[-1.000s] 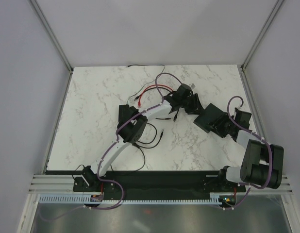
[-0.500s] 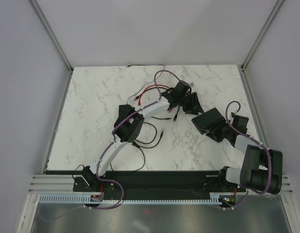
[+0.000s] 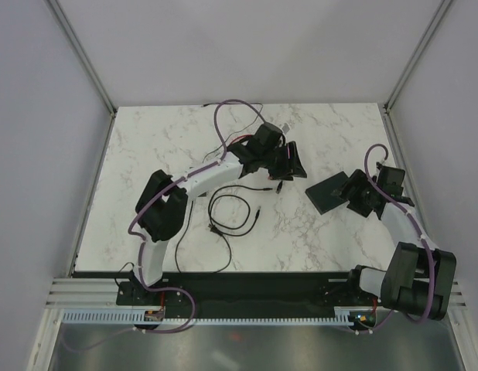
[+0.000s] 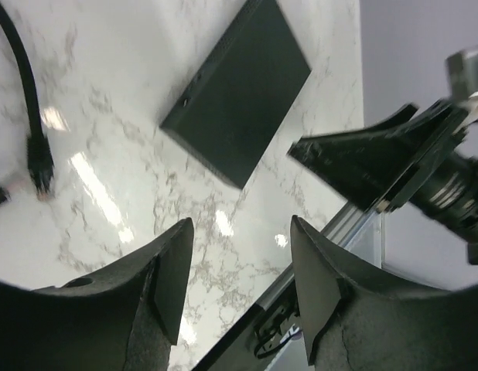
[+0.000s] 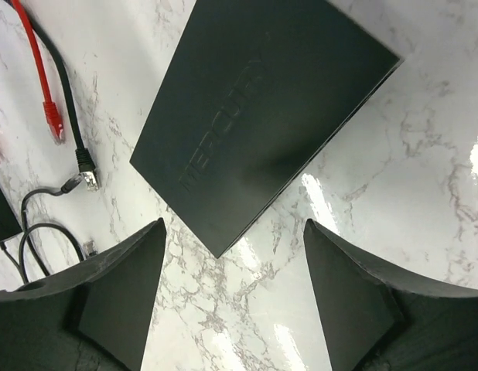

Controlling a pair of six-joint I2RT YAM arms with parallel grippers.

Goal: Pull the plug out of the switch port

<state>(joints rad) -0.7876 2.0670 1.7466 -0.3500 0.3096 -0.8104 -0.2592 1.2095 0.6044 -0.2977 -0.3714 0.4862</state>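
The switch, a flat matte-black box (image 3: 329,191), lies on the marble at the right. It also shows in the left wrist view (image 4: 239,93) and in the right wrist view (image 5: 262,116), where it reads "MERCURY". I see no cable attached to it; a small port shows on its edge (image 4: 185,100). A black cable's plug (image 4: 39,166) lies loose on the table, also in the right wrist view (image 5: 84,176). My left gripper (image 3: 289,164) (image 4: 239,232) is open and empty, left of the box. My right gripper (image 3: 361,197) (image 5: 235,232) is open and empty at the box's right corner.
A red cable (image 5: 44,85) with its plug lies beside the black one. Loose black cable loops (image 3: 227,212) lie mid-table near the left arm. A thin black wire (image 3: 231,105) runs along the back edge. Metal frame rails border the table.
The left arm's elbow has swung far left and its gripper has drawn back from the box. The right gripper has barely moved. The box has barely moved.
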